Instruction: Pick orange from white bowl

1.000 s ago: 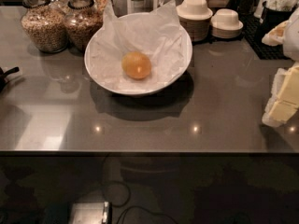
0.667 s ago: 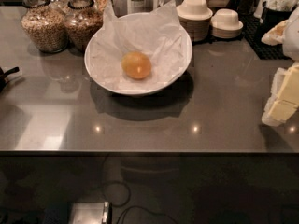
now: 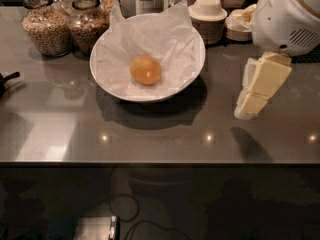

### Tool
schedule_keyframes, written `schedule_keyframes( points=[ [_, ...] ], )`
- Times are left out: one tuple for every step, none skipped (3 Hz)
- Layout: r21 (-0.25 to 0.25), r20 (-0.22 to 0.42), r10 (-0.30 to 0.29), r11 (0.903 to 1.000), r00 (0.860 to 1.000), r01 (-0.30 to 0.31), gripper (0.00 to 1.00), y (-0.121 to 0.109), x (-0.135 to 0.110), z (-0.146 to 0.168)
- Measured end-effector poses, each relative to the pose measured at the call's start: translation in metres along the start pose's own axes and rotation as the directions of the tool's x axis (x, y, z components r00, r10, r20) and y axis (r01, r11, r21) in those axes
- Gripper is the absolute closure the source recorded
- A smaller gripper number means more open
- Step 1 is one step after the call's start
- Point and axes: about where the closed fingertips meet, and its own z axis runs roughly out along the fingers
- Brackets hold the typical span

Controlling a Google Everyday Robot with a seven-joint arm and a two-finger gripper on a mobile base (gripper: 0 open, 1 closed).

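Observation:
The orange [image 3: 146, 69] is a round yellow-orange fruit lying in the middle of the white bowl [image 3: 111, 86], on crinkled white paper. The bowl stands on the dark grey counter, towards the back centre. My gripper [image 3: 248, 113] hangs from the white arm housing [image 3: 289, 19] at the right. It points down above the counter, to the right of the bowl and apart from it, at about the level of the bowl's near rim. It holds nothing that I can see.
Two glass jars of grain [image 3: 46, 26] stand at the back left. Stacked cream bowls with domed tops [image 3: 208, 16] stand behind the bowl at the right. A black object [image 3: 6, 80] juts in at the left edge. The counter's front edge [image 3: 150, 161] runs across the lower middle.
My gripper has moved left towards the bowl, and the white arm housing has come into view at the top right. The orange and the bowl have not moved.

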Motion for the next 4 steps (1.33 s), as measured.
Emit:
schedule_keyframes(
  points=[
    [0.019,0.065,-0.046,0.9988,0.997,0.045,0.00,-0.022,-0.039,0.017],
    [0.009,0.093,-0.049,0.9988,0.994,0.048,0.00,-0.052,-0.064,0.040],
    [-0.014,0.092,-0.048,0.9987,0.995,0.050,0.00,-0.081,-0.090,0.067],
    [-0.020,0.110,-0.052,0.9983,0.993,0.054,0.00,-0.112,-0.118,0.089]
  ],
)
